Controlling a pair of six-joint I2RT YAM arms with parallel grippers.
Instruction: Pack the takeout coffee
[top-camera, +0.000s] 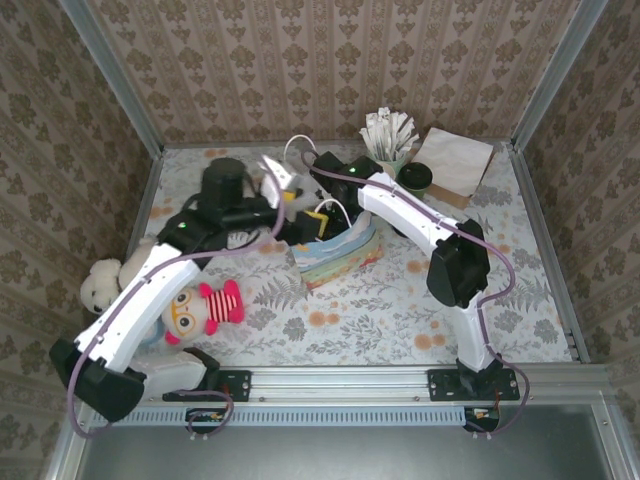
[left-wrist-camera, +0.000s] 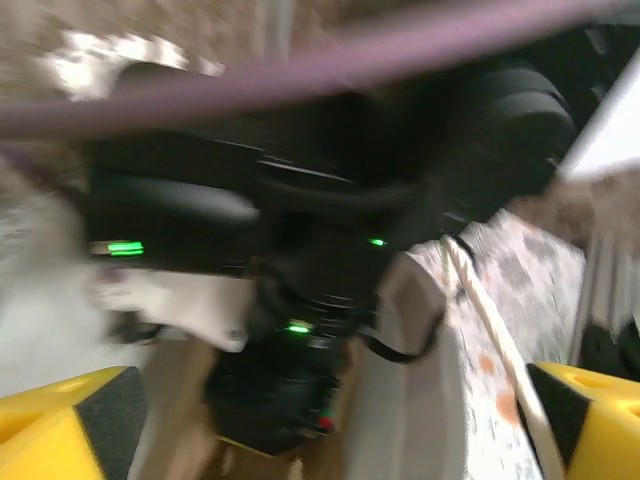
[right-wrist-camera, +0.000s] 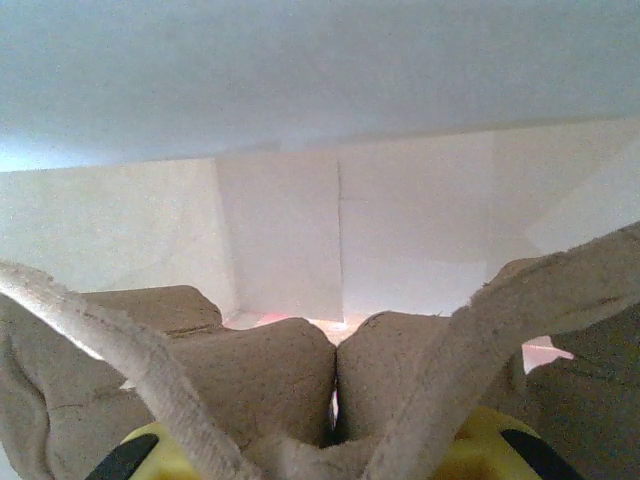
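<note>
The takeout coffee (top-camera: 415, 178), a dark-green cup with a black lid, stands at the back right beside a green cup of white sticks (top-camera: 390, 140). A pastel-striped gift bag (top-camera: 345, 262) sits mid-table with both arms over it. My right gripper (top-camera: 322, 222) reaches inside the bag. In the right wrist view it (right-wrist-camera: 335, 450) is shut on a brown pulp cup carrier (right-wrist-camera: 260, 370) against the bag's white inner wall (right-wrist-camera: 300, 230). My left gripper (top-camera: 285, 200) hovers at the bag's left edge. In the blurred left wrist view it (left-wrist-camera: 335, 410) is open, its yellow fingers (left-wrist-camera: 70, 420) wide apart.
A brown paper stack (top-camera: 455, 160) lies at the back right corner. A white plush bear (top-camera: 100, 285) and a doll in red stripes (top-camera: 205, 305) lie at the left. Patterned walls close in the table on three sides.
</note>
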